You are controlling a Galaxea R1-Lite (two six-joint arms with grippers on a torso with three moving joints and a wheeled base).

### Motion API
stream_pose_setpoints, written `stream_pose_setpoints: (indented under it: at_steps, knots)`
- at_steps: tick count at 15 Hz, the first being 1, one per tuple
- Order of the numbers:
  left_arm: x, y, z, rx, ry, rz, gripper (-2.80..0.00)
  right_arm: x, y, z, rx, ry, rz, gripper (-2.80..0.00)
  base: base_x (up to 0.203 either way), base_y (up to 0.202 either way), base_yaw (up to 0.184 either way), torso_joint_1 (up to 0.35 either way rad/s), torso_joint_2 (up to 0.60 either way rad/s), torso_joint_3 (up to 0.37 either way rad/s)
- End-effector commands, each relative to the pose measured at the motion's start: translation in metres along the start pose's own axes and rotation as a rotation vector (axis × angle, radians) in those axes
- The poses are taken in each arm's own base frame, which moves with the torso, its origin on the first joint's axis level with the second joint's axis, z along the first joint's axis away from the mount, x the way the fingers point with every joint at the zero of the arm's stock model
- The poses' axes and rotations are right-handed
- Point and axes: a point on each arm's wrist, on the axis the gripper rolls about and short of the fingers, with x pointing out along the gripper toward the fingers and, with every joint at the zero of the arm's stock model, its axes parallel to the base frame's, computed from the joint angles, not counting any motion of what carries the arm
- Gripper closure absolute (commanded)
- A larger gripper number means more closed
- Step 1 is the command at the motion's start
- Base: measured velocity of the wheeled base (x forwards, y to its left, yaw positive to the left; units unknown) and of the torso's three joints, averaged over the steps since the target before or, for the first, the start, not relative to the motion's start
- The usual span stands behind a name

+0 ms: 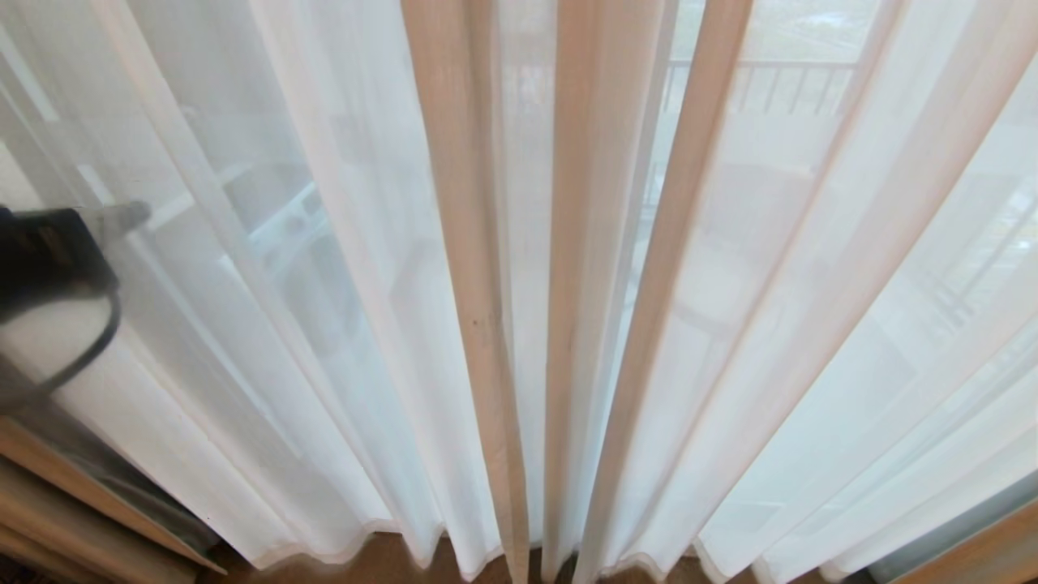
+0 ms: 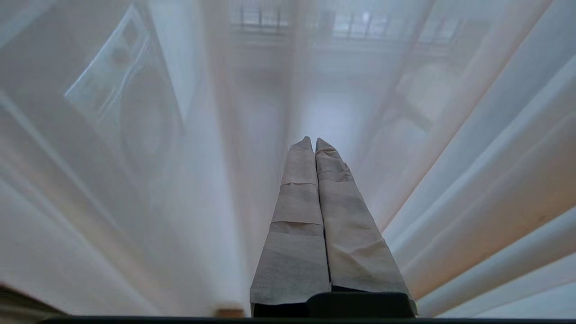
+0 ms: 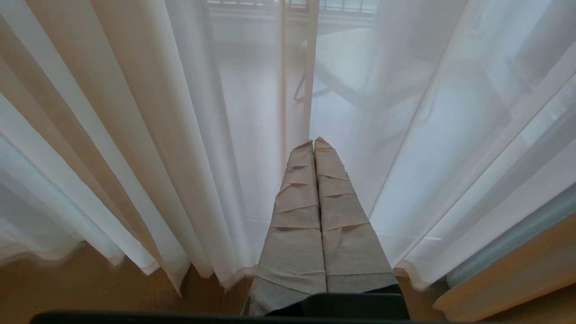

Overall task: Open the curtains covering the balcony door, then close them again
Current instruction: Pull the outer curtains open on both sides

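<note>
The head camera looked forward and down from close range at the sheer curtains point(image 1: 519, 284), whose pleats filled its frame down to the floor point(image 1: 389, 556); the left arm point(image 1: 49, 276) entered at that view's left edge. The left wrist camera sat behind the left claw point(image 2: 312, 140) and faced along it into the fabric, very near, with folds on both sides of the claw. The right wrist camera sat behind the right claw point(image 3: 313, 140), aimed lower, taking in hems and floor beneath the claw. All three shared the sheers and the balcony railing point(image 1: 762, 81) beyond them.
</note>
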Motion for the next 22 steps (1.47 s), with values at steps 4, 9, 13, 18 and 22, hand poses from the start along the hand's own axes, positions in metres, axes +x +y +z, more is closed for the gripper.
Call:
stream_pose_setpoints:
  at_steps: [4,9,13,18,22]
  knots:
    - [-0.064,0.000,-0.083,0.019,0.091,0.019,0.00,0.000,0.000,0.000,0.000,0.000,0.001,0.00,0.000,0.000,0.000,0.000,0.00,0.000]
    - [-0.104,0.000,-0.148,0.014,0.172,0.042,0.00,0.000,0.000,0.000,0.000,0.000,0.000,0.00,0.000,0.000,0.000,0.000,0.00,0.000]
    - [-0.140,-0.002,-0.177,0.016,0.197,0.040,0.00,0.000,0.000,0.000,0.000,0.000,0.000,0.00,0.000,0.000,0.000,0.000,0.00,0.000]
    - [-0.179,-0.003,-0.198,0.031,0.000,0.115,0.00,0.000,0.000,0.000,0.000,0.000,0.001,0.00,0.000,0.000,0.000,0.000,0.00,0.000]
    - [-0.184,-0.003,-0.203,0.041,-0.036,0.125,0.00,0.000,0.000,0.000,0.000,-0.001,0.000,0.00,0.000,0.000,0.000,0.000,0.00,0.000]
